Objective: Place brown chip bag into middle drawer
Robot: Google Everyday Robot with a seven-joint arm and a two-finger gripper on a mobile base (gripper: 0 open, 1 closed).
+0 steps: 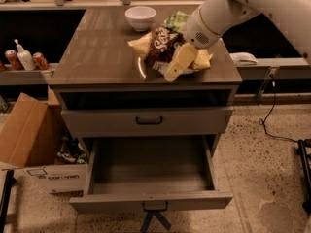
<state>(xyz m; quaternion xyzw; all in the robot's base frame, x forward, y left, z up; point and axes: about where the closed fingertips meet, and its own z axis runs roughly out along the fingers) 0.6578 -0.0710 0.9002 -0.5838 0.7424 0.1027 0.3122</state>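
Observation:
The brown chip bag (158, 46) lies crumpled on the cabinet top (102, 52), dark brown with tan-yellow ends and white lettering, near the front right. My gripper (178, 63) hangs from the white arm (228, 8) and points down over the bag's front right part, covering some of it. Whether it touches the bag I cannot tell. Below the top, the drawer with a dark handle (148, 121) is closed. The drawer under it (150, 171) is pulled out, its inside bare.
A white bowl (140, 17) and a green chip bag (176, 20) sit behind the brown bag. A cardboard box (29, 140) stands on the floor to the left. Cans and a bottle (24, 58) are on a left shelf. A cable (268, 110) hangs at the right.

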